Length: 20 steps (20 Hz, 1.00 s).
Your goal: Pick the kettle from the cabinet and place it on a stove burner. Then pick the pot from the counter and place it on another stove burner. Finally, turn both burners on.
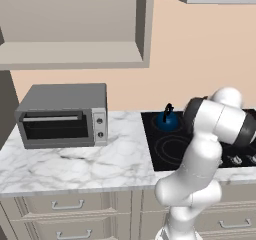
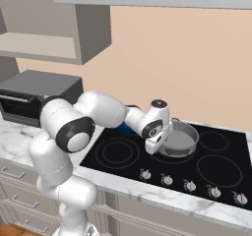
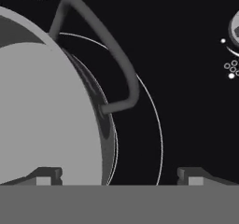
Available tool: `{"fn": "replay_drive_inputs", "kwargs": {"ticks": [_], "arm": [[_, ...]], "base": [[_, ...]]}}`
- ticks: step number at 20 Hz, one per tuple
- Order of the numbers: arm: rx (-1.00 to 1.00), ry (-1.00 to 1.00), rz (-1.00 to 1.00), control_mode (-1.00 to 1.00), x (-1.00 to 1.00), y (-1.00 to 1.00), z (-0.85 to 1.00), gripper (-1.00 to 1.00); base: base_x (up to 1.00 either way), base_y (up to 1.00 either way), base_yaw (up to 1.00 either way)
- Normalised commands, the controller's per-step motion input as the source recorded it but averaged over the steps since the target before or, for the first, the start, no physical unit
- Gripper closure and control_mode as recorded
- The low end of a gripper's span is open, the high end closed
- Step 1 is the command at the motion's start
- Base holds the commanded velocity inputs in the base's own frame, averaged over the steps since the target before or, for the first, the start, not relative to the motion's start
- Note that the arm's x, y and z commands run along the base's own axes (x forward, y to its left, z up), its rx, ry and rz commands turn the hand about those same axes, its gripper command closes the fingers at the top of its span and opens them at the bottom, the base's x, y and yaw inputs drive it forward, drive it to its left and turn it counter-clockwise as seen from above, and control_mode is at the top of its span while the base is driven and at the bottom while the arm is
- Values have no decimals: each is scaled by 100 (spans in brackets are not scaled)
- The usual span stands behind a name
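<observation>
Now the gripper (image 3: pixel 119 176) stands spread and empty over the pot (image 3: pixel 46 111) on its burner, loop handle beyond the tips, and the knobs (image 2: pixel 189 185) lie frontward.

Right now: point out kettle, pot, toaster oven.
kettle (image 1: pixel 167 120), left base view, blue body.
pot (image 2: pixel 179 140), right base view, inner floor.
toaster oven (image 1: pixel 65 98), left base view, grey top.
</observation>
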Motion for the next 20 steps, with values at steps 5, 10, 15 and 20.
{"fn": "replay_drive_inputs", "kwargs": {"ticks": [5,10,15,20], "arm": [[-5,0,0,-100,-14,2,32,-100],[-1,0,0,-100,-30,0,37,-100],[-1,-3,0,-100,-31,0,47,-100],[-1,-1,-2,-100,-32,1,47,-100]], "base": [[0,0,0],[0,0,0],[0,0,0],[0,0,0]]}}
